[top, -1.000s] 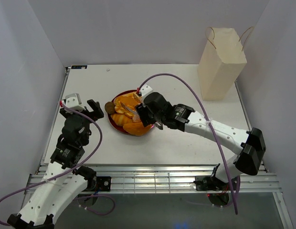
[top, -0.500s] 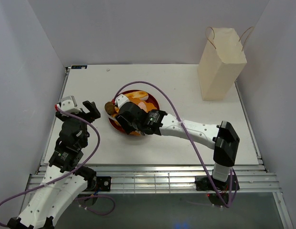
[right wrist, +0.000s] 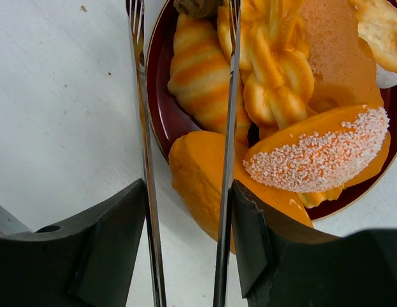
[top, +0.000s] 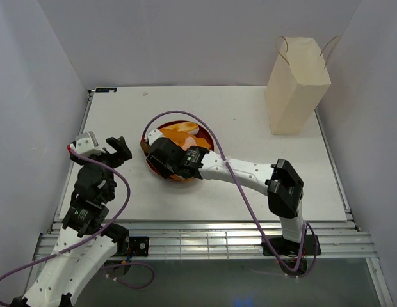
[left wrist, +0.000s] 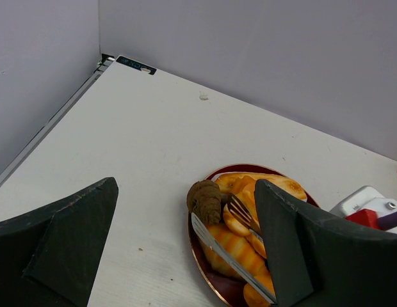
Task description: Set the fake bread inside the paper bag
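Observation:
The fake bread (top: pixel 184 132) is piled on a dark red plate (top: pixel 207 137) at mid-table. My right gripper (top: pixel 161 157) hovers over the plate's near-left edge, closing on slim metal tongs (right wrist: pixel 227 128). One tong arm lies over a striped loaf (right wrist: pixel 198 77) and an orange bread (right wrist: pixel 195 169); the other arm (right wrist: pixel 142 115) is over bare table left of the plate rim (right wrist: pixel 161 121). A sugar-topped slice (right wrist: pixel 320 150) lies to the right. My left gripper (left wrist: pixel 184 184) is open, left of the plate, near a brown bun (left wrist: pixel 205 199). The paper bag (top: pixel 296 83) stands upright at the far right.
Grey walls close in the table at the back and both sides. The right arm's cable (top: pixel 186 118) loops over the plate. A raised table edge (left wrist: pixel 51 121) runs along the left side.
My right arm has swung left across the plate, carrying the tongs to its near-left edge, and its jaws have closed a little. The left gripper has drifted slightly left.

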Available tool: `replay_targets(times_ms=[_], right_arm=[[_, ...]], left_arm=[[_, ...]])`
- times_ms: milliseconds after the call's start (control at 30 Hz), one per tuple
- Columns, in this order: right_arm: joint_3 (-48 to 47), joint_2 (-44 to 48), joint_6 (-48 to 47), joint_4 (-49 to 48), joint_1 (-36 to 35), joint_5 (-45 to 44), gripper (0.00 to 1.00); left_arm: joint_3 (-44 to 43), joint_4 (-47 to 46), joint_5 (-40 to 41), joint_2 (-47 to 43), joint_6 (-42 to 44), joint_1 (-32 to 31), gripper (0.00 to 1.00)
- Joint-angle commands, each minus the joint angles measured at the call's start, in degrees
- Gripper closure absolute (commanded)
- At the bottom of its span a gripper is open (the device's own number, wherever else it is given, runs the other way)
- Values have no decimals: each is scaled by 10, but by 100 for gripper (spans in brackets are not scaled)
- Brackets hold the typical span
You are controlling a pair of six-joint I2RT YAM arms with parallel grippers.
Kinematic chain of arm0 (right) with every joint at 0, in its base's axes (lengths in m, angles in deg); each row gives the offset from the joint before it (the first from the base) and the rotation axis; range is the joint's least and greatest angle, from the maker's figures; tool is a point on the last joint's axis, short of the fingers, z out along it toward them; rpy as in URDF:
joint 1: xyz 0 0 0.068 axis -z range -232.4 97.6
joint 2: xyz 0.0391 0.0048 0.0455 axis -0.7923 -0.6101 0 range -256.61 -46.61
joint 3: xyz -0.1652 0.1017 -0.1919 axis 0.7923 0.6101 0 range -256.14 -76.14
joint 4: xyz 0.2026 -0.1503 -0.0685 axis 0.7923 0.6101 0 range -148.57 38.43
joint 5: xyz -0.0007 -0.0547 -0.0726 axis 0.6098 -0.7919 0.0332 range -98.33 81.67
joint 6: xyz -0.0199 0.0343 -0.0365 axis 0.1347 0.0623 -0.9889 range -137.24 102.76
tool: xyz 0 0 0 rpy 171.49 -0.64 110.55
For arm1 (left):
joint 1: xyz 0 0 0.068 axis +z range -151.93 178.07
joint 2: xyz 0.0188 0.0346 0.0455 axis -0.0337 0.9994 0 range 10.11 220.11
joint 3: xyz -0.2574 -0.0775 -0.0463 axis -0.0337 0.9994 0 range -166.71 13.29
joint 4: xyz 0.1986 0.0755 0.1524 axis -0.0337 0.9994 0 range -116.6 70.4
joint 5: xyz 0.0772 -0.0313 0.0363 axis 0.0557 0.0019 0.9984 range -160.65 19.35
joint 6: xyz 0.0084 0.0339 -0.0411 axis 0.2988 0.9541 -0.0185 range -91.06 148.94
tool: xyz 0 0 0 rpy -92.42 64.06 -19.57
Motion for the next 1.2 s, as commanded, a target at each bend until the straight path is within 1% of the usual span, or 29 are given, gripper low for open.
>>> replay_targets(times_ms=[0, 200, 400, 500, 633, 667, 833, 1167], right_arm=[[-41, -16, -13, -5, -1, -12, 42], [-59, -40, -17, -1, 1, -17, 45], [-58, -44, -12, 0, 6, -24, 51], [-57, -43, -13, 0, 10, -28, 56], [-54, -39, -14, 0, 13, -24, 68], [-53, -36, -14, 0, 14, -23, 69], [-54, -26, -13, 4, 15, -14, 74], [-51, 15, -8, 3, 16, -1, 77]], left_arm=[[3, 0, 1, -4, -4, -3, 2], [2, 0, -2, -7, -4, -3, 2], [4, -1, -4, -8, -4, -3, 2], [4, -1, -7, -7, -4, -3, 2], [4, -1, -5, -7, -4, -3, 2], [3, 0, -6, -8, -4, -3, 2], [4, -1, -11, -3, -3, -3, 2], [7, 0, -6, -1, -2, -3, 2]])
